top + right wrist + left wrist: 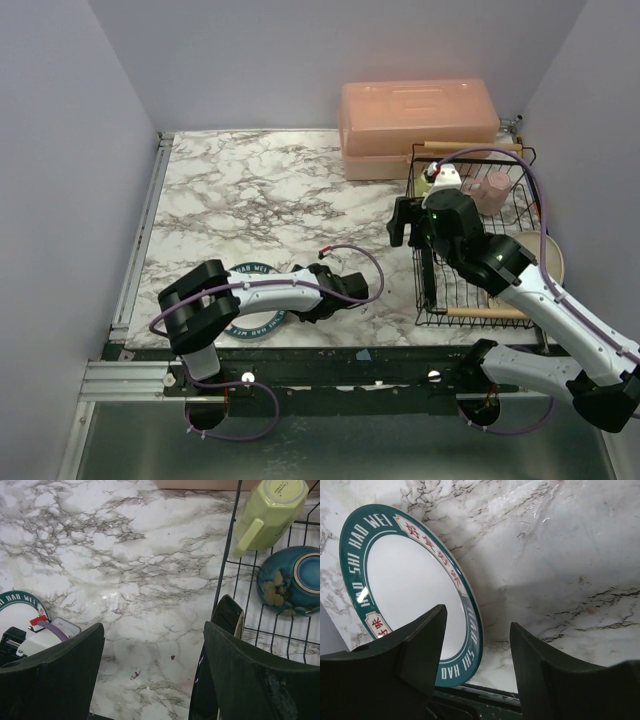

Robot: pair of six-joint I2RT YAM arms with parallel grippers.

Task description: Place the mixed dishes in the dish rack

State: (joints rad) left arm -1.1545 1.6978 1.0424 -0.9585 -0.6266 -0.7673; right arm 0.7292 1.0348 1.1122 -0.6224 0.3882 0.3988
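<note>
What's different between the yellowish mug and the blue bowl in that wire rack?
The mug is pale yellow-green and plain-sided; the bowl is teal-blue with painted flowers. The mug has a handle; the bowl has none. The mug is tall, the bowl low and wide. Both sit in the dish rack, undersides showing.

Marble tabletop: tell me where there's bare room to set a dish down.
Bare: the broad marble between the left wall, the pink box and the dish rack. Crowded: the near-left edge, where the teal-rimmed plate lies at the left gripper, and the rack.
</note>
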